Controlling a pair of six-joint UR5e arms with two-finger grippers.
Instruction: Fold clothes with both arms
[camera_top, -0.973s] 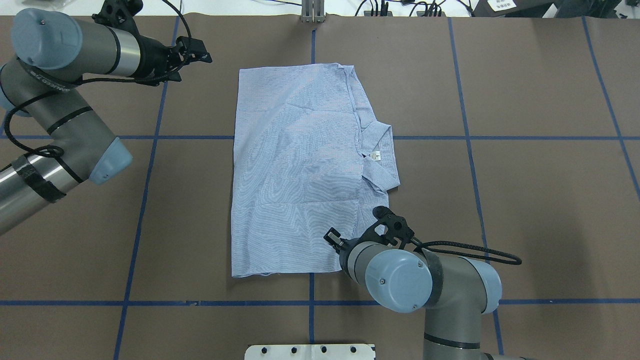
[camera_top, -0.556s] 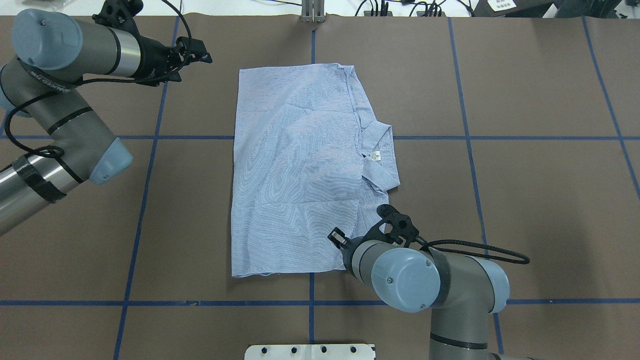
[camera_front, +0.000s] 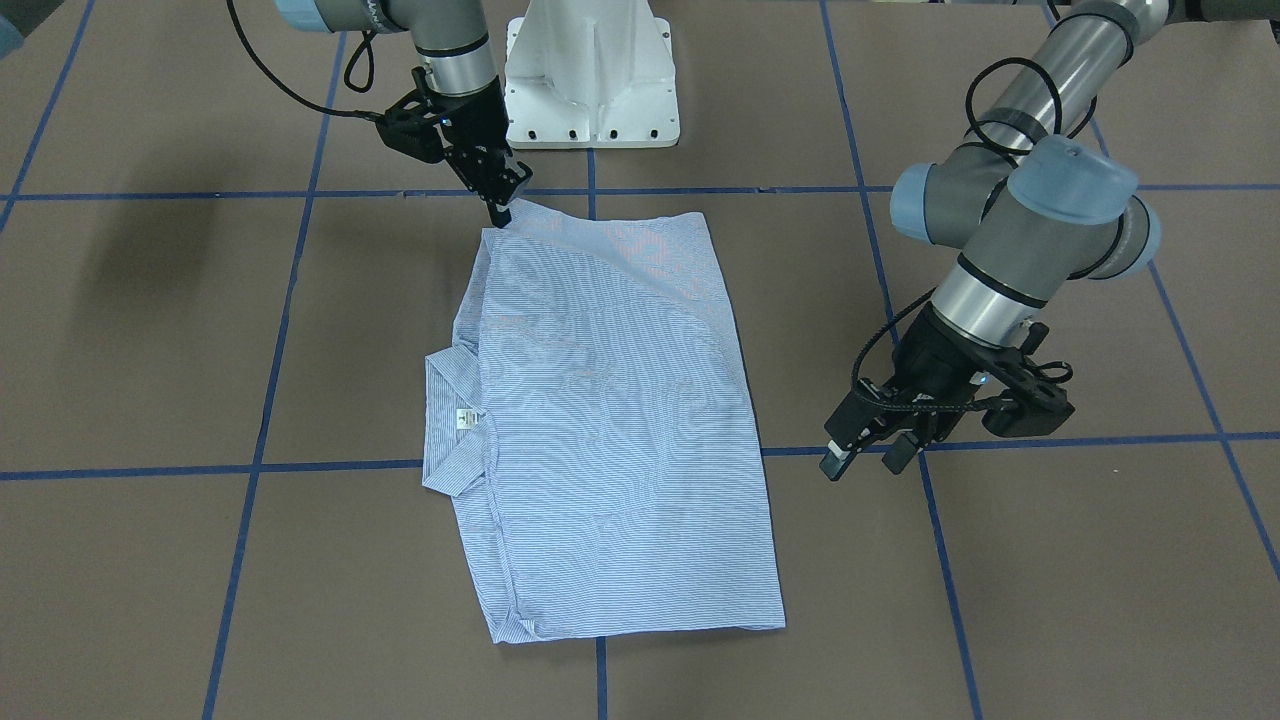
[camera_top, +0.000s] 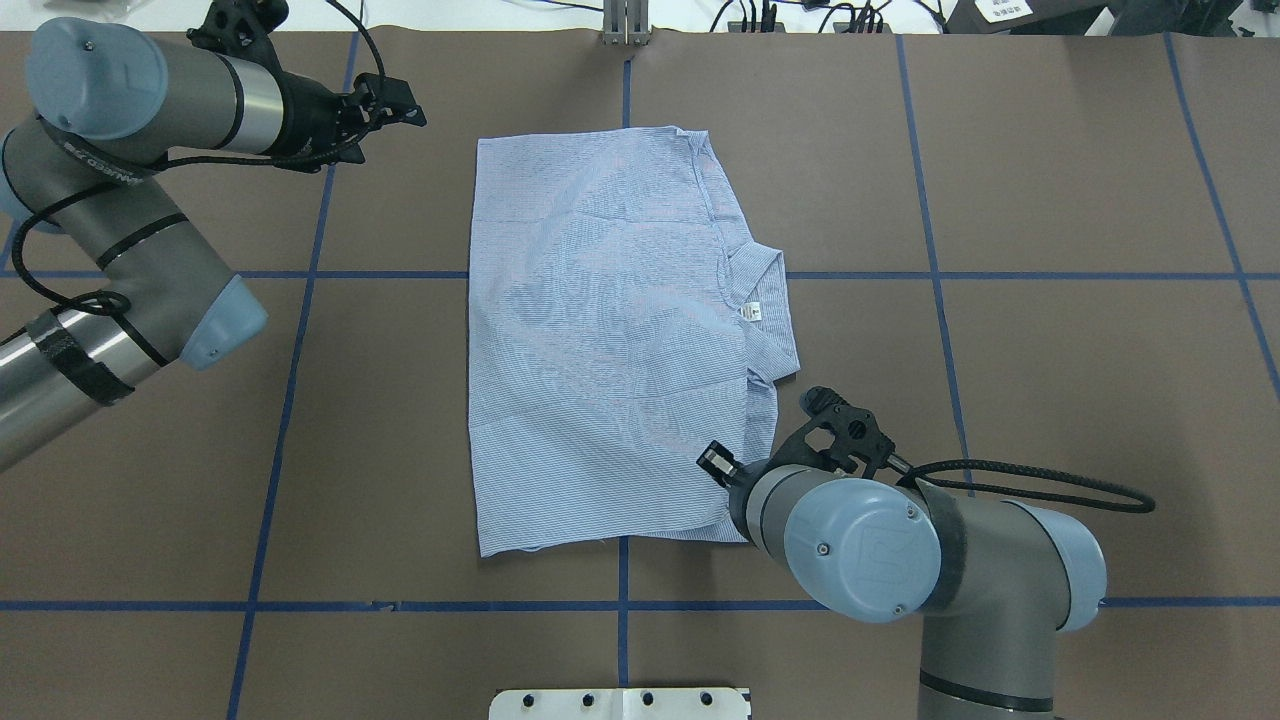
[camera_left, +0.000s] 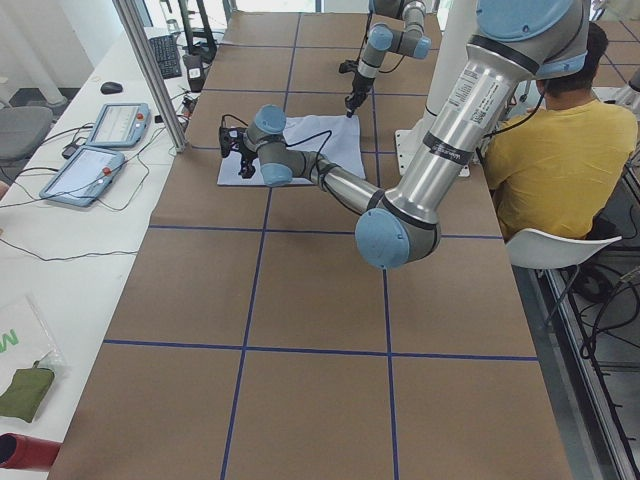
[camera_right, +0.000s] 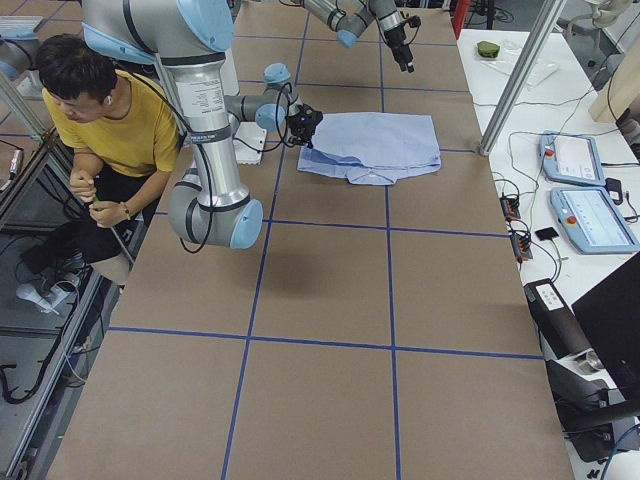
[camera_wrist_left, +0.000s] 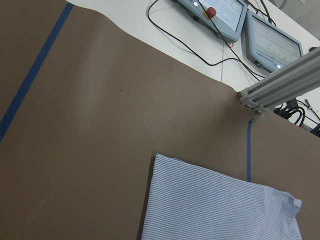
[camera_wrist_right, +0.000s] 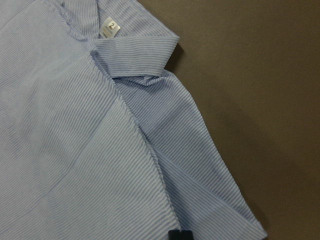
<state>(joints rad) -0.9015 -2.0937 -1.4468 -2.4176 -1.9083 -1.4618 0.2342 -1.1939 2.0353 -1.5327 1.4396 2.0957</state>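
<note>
The light blue striped shirt (camera_top: 610, 340) lies folded in a long rectangle on the brown table, its collar and white label (camera_top: 751, 311) on the right side. My right gripper (camera_front: 499, 213) is shut on the shirt's near right corner, low at the table; in the overhead view a black fingertip shows beside its wrist (camera_top: 770, 490). The right wrist view shows the shirt's collar (camera_wrist_right: 135, 50) and one black fingertip (camera_wrist_right: 180, 235) at the bottom edge. My left gripper (camera_top: 402, 103) is open and empty, above the table to the left of the shirt's far left corner (camera_wrist_left: 157, 160).
The white pedestal base (camera_front: 590, 90) stands at the near table edge behind the shirt. An aluminium post (camera_top: 625, 25) and control tablets (camera_wrist_left: 225, 15) sit at the far edge. A seated person in yellow (camera_right: 110, 120) is beside the base. Blue tape lines cross the table.
My right arm has moved to the right and pulled the shirt's near right corner with it, so the near hem now slants. The left arm has not moved.
</note>
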